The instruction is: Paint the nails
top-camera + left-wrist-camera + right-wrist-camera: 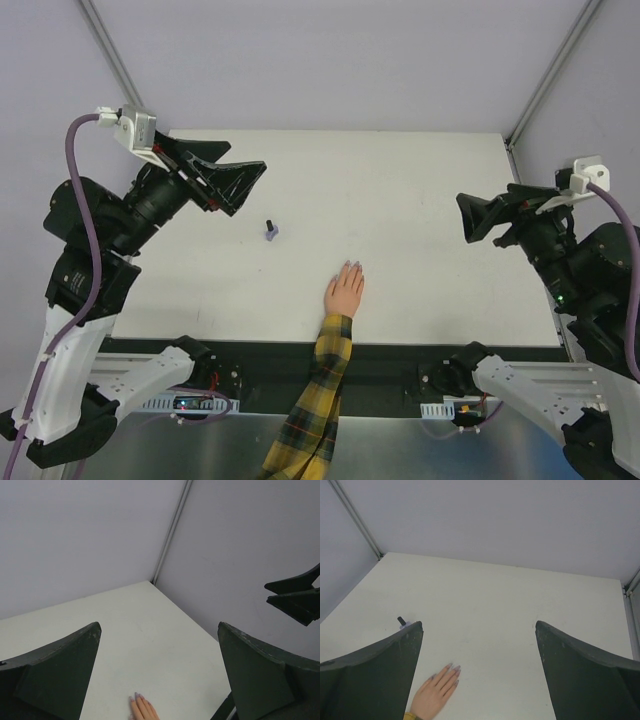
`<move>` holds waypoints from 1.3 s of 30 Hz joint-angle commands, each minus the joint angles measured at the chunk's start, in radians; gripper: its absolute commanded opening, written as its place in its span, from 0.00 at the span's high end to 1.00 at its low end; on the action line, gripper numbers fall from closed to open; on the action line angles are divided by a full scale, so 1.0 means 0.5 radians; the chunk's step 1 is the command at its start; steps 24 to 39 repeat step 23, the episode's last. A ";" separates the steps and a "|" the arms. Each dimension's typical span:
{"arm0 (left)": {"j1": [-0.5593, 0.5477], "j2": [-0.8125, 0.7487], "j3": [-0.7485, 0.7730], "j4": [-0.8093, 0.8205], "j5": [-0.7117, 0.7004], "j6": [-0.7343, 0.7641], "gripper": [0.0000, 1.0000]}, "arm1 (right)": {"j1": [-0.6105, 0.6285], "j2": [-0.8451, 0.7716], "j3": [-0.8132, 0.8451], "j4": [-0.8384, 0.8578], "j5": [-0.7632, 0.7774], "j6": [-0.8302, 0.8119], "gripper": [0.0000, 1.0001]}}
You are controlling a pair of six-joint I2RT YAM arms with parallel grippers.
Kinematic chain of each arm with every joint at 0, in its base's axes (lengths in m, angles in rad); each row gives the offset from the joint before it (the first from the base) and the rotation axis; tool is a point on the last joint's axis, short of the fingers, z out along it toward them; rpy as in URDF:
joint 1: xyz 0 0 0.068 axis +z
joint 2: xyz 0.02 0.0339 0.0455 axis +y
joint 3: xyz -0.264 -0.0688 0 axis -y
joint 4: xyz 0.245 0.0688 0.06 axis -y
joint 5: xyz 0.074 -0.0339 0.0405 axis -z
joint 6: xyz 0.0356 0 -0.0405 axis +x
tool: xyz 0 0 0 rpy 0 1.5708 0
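Hovering L claw (248,188) & R claw (466,220) released | hand (343,295), nails (352,266) flat on table (420,180) | bottle (270,230) txt unreadable

No legible txt (any view)

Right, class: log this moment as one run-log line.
left gripper: open, empty | right gripper: open, empty | hand: flat on table, palm down | nails: nothing touching | purple bottle: upright, capped, untouched

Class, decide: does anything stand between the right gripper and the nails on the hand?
Nothing visible does: only tabletop lies between the right gripper and the nails. The purple bottle stands well off that line.
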 commanded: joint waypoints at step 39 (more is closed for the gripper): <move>-0.006 -0.003 -0.026 0.040 -0.025 0.067 0.01 | -0.006 0.114 0.105 0.060 0.077 -0.036 0.04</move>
